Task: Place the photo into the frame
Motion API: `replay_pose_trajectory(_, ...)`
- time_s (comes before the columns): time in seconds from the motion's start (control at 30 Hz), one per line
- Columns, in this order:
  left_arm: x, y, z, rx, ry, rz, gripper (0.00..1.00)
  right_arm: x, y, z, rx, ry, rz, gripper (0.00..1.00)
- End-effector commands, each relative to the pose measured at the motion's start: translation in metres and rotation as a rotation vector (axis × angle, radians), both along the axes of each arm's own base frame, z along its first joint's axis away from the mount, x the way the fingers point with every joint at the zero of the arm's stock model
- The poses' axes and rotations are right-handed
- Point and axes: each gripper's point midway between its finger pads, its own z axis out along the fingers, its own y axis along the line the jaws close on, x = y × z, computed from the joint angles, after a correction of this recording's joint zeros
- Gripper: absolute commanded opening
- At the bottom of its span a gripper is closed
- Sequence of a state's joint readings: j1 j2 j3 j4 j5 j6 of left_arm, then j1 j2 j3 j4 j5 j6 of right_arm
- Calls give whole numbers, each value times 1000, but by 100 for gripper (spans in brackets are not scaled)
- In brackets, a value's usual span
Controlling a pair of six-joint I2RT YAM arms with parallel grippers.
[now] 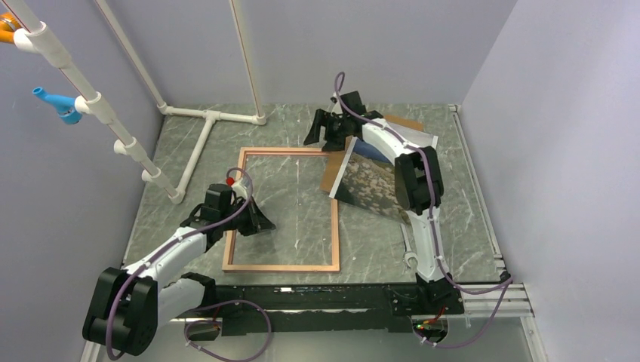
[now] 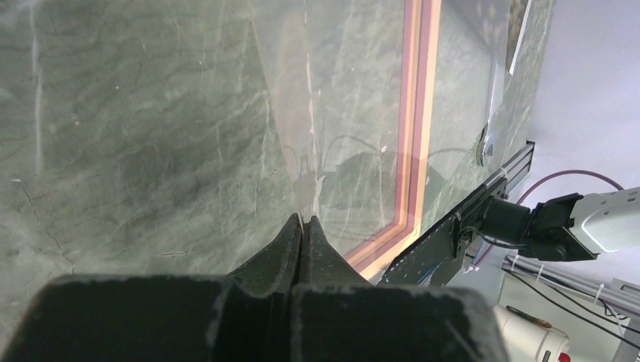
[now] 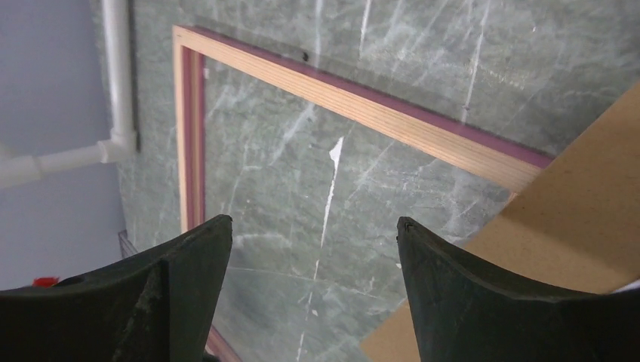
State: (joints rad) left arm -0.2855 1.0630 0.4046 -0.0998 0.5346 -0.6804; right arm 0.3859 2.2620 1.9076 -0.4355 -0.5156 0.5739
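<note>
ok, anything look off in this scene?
The photo lies skewed on a brown backing board, right of the frame and not square to it. The board's corner seems to overlap the frame's right edge.

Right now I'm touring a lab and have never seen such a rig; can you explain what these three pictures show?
The machine is two robot arms, a left arm and a right arm, bolted at the near edge of a marbled table. The wide picture looks down from above and behind them. The other two come from a camera on each wrist, with its own fingers in view. On the table lies a light-wood frame. Right of it, a landscape photo lies over a brown board. The left gripper is shut just inside the frame's left edge. The right gripper is open, holding nothing.
</note>
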Motion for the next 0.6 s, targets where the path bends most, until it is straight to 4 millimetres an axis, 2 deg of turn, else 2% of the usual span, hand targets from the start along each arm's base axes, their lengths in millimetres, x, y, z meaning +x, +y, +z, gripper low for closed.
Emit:
replay_pose_trajectory(0.0, -6, 1, -1, 13, -12, -32, 0, -7, 8, -12, -97, 53, -6, 81)
replay_pose_trajectory(0.2, -5, -2, 3, -1, -3, -39, 0, -18, -2, -48, -333, 77, -36, 73)
replay_pose_trajectory(0.37, -5, -2, 2, -1, 0, -40, 0, -26, -17, -55, -486, 63, -68, 74)
replay_pose_trajectory(0.57, -6, 0, -2, 10, 8, -40, 0, -31, -31, -54, -558, 62, -76, 74)
